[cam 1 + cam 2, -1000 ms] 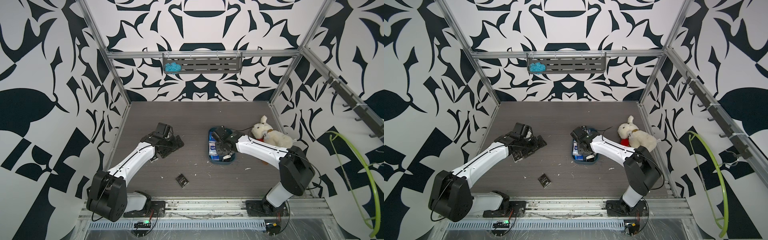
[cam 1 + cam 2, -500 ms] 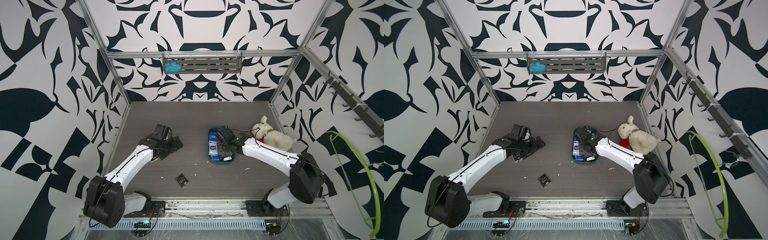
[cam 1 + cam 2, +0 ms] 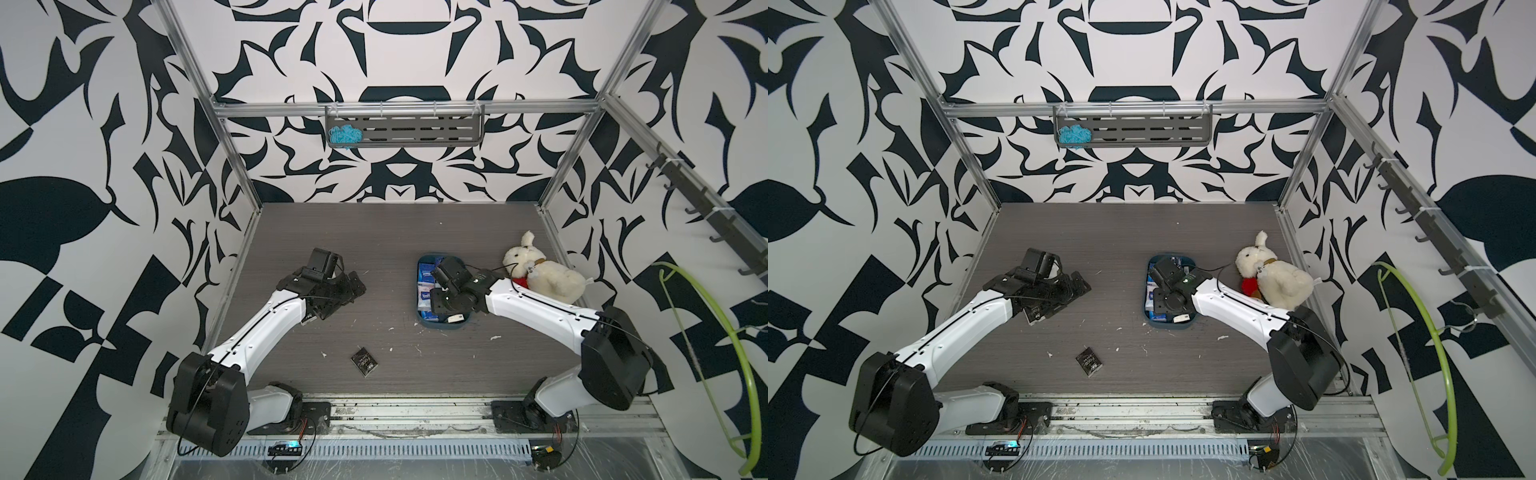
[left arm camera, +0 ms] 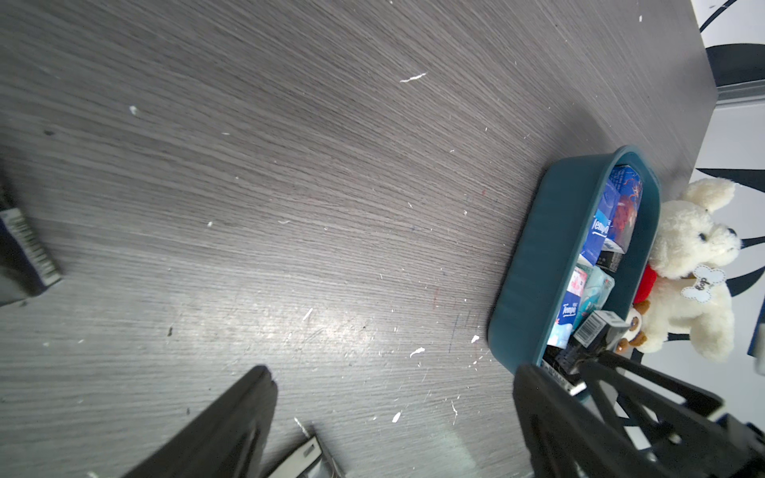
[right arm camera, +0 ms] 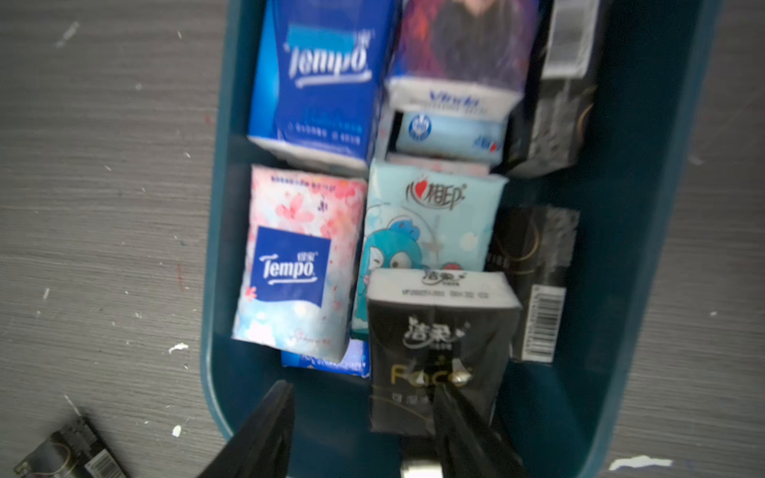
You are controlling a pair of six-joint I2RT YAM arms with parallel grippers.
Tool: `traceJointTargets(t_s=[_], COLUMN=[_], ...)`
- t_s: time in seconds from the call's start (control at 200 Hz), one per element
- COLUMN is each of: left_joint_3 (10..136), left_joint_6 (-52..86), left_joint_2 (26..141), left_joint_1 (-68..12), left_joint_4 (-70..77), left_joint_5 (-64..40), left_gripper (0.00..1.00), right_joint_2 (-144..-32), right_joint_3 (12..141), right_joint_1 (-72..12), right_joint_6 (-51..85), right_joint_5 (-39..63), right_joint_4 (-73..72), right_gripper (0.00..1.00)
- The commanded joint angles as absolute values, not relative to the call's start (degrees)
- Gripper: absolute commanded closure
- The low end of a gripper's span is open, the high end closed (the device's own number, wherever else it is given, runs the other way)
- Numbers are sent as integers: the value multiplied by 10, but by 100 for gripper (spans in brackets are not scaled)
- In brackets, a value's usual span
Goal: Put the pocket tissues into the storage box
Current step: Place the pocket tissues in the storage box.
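1. The pocket tissues (image 5: 289,265) are mostly inside the storage box (image 4: 538,256). Blue, pink-flowered, light teal and black packets lie side by side there, some stacked.
2. Nearest the front rail, at about 6 o'clock on the table (image 3: 395,232), a loose black packet (image 3: 364,362) lies flat, well apart from both arms.
3. At 9 o'clock the left gripper (image 4: 393,372) is low over the table, its fingers spread wide with nothing between them. A dark barcoded packet (image 3: 1034,314) lies partly under that arm.
4. At 3 o'clock the box sits on the table with the right gripper (image 5: 364,389) over its near end. The fingers stand apart. A black gold-lettered packet (image 5: 439,343) rests on top of the others, and one finger overlaps it. It is not clamped.
5. A plush dog (image 3: 540,278) lies just beside the box, at the box's 3 o'clock.
6. At 12 o'clock, high on the back wall, a grey slotted shelf (image 3: 415,133) holds blue yarn (image 3: 345,136) at its 9 o'clock end.
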State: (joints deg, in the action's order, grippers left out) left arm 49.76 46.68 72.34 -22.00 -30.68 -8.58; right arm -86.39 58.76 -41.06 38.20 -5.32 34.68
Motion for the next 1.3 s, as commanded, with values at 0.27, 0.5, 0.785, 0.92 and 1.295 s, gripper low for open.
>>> traceJointTargets(t_s=[0.27,0.5,0.785,0.92,1.295], left_joint_3=[485,480,498,497,506], left_joint_6=[461,459,452,453,435], left_joint_2=[696,690,705,696,693], left_joint_1=[-220,-219,-220,-219,-190], left_joint_4=[-327,-331,-341,-345,-356], left_joint_5=[-67,-58,-60,-55,-51], left_gripper=[3,2,2,2,0], right_joint_2=[-831,-768,-805,-828,-830], right_joint_3=[589,575,557,561,593], right_joint_1=[-415,-438,-438,-431,-430], right_joint_6=[410,433,450,436,413], right_joint_5=[-42,-66,-47,-54,-49], right_joint_4=[351,391,348,336,366], right_gripper=[42,41,41,41,41])
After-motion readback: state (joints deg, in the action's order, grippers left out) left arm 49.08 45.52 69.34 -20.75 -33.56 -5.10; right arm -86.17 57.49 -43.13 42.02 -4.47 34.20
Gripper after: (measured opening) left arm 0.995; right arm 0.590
